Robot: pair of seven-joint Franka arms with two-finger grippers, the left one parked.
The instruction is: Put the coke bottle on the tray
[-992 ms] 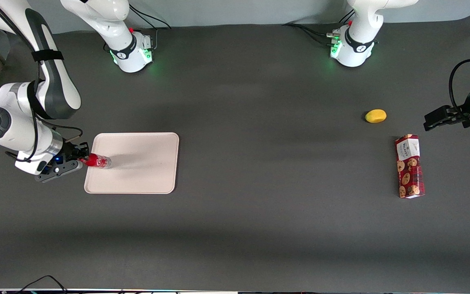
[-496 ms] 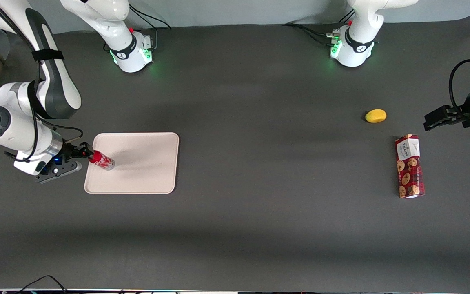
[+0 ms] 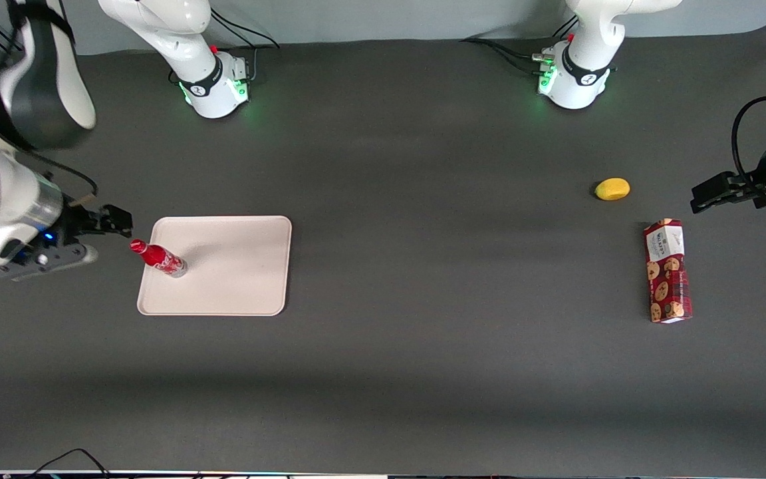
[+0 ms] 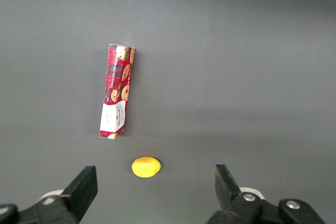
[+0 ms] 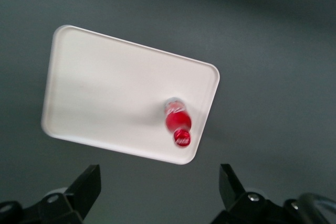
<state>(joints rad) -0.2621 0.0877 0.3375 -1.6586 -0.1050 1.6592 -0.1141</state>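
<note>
The coke bottle is a small red bottle with a red cap. It stands on the cream-beige tray, close to the tray's rim toward the working arm's end of the table. My right gripper is open and empty, raised above the table just off that end of the tray and apart from the bottle. In the right wrist view the bottle shows from above on the tray, with the gripper spread wide over bare table beside the tray's rim.
A red cookie box lies toward the parked arm's end of the table, with a small yellow fruit beside it, farther from the front camera. Both show in the left wrist view, the box and the fruit. Two arm bases stand at the table's back.
My gripper has let go of the bottle, opened, and drawn up and away from the tray. The bottle went from tilted in the grip to standing on the tray.
</note>
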